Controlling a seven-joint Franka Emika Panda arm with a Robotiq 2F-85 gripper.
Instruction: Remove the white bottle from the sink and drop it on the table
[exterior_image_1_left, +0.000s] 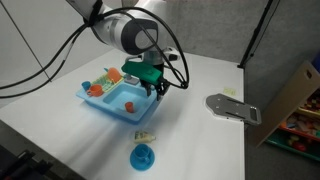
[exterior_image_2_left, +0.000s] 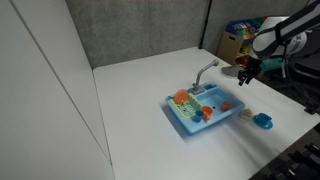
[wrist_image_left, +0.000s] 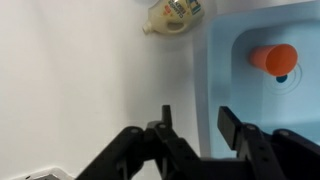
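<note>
Though tiny, the white bottle (wrist_image_left: 172, 18), yellowish, sideways on the table (wrist_image_left: 80, 90).

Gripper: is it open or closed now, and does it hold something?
Gripper: open, fingers apart, holding nothing; the white bottle lies on the table.

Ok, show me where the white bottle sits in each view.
Exterior view: the white bottle lies on the table between the sink and the blue dish.
Exterior view: a small pale speck just right of the sink.
Wrist view: at the top edge, left of the sink.
Shared landmark: the sink.
</note>
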